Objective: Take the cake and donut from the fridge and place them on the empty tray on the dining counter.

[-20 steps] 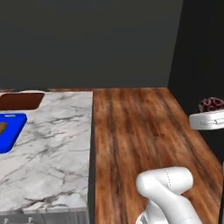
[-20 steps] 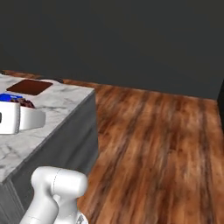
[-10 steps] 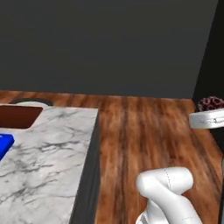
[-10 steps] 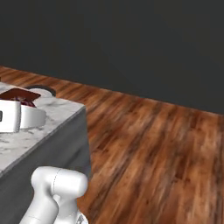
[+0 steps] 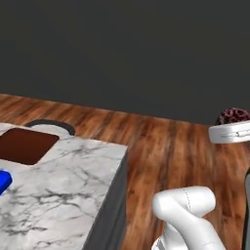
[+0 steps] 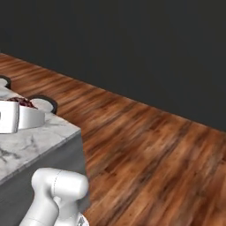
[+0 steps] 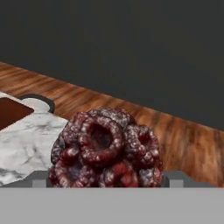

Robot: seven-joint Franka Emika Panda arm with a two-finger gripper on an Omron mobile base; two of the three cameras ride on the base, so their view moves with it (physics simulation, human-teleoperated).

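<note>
The cake (image 7: 105,151), a dark maroon bumpy dome, sits between the fingertips of my gripper (image 7: 107,177), which is shut on it. In the left base view the cake (image 5: 233,116) rides on top of the white gripper (image 5: 230,133) at the right edge. From the right base camera, the gripper (image 6: 17,118) and the cake (image 6: 21,102) hang over the dining counter (image 6: 44,134). The reddish-brown tray (image 5: 24,145) lies flat on the dining counter (image 5: 73,195), and the tray (image 7: 11,111) is off to the left of the cake. The donut and the fridge are out of view.
A bright blue tray (image 5: 2,181) pokes in at the left edge of the marble top. A round white disc with a dark rim (image 5: 51,127) sits just past the counter's far edge. Wooden floor (image 6: 145,150) stretches to the right toward a dark wall.
The whole picture has shifted, so the base has driven and turned. The counter corner and tray stand differently in both base views. The cake has stayed in the gripper.
</note>
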